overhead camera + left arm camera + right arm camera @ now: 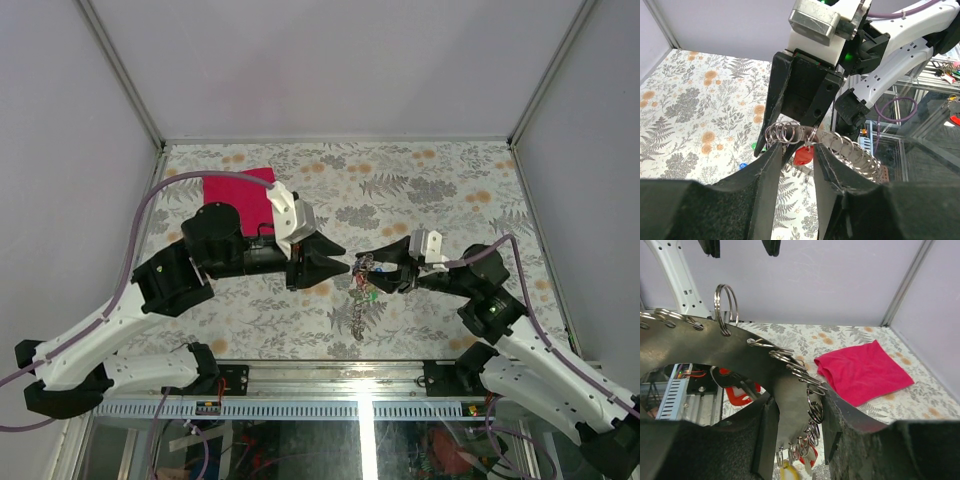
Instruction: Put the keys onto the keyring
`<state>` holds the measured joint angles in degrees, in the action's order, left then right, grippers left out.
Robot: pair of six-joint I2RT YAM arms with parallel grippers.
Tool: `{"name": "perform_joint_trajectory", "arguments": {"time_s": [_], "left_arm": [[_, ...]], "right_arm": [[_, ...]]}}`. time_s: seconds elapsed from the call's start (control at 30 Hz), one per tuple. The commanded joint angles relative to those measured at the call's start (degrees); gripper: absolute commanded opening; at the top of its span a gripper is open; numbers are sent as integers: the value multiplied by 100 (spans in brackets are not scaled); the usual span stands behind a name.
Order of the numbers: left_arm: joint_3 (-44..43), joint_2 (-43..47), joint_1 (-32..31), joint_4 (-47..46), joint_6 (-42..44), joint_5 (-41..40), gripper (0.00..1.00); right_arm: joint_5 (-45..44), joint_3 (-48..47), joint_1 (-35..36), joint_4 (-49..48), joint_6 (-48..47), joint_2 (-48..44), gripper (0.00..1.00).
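Observation:
The keyring (361,300) is a large grey metal ring edged with small split rings, held in the air at the table's middle. My right gripper (373,268) is shut on it; in the right wrist view the grey band (740,350) sits between its fingers (795,435). Keys hang from it: a red tag (804,155), a green one (756,146), a blue one (742,165) and a yellow one (788,472). My left gripper (796,150) faces the right gripper (792,131) tip to tip. Its jaws stand slightly apart, short of the red tag, not pinching it.
A magenta cloth (235,195) lies on the floral table at the back left, behind the left arm; it also shows in the right wrist view (862,371). White walls enclose the table on three sides. The metal rail with cables runs along the near edge (360,385).

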<state>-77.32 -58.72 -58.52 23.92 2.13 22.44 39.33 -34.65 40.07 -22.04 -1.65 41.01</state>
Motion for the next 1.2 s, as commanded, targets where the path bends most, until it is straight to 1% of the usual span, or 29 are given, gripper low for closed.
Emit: {"name": "perform_joint_trajectory", "arguments": {"time_s": [0.0,0.13,0.33,0.43,0.57,0.67,0.83,1.17], "left_arm": [[224,288,-34,-738,-23,-105,34],[246,334,-42,-818,140,-333,36],[406,493,-95,-1164,336,-674,36],[422,521,-278,-1179,511,-1035,35],[440,520,-734,-1135,755,-1684,35],[461,580,-925,-1109,894,-1936,36],[474,694,-973,-1096,969,-1794,41],[440,726,-1090,-1065,1220,-1885,41]], "right_arm": [[-339,-375,18,-188,-294,-261,21],[-398,-579,18,111,-218,-286,20],[-496,-709,18,281,69,-374,19],[-468,-770,18,319,273,-384,18],[-277,-946,10,525,537,-176,19],[-106,-905,9,259,787,-62,20],[-18,-798,9,-230,1140,-26,21],[123,-657,5,-1030,1901,163,21]]}}
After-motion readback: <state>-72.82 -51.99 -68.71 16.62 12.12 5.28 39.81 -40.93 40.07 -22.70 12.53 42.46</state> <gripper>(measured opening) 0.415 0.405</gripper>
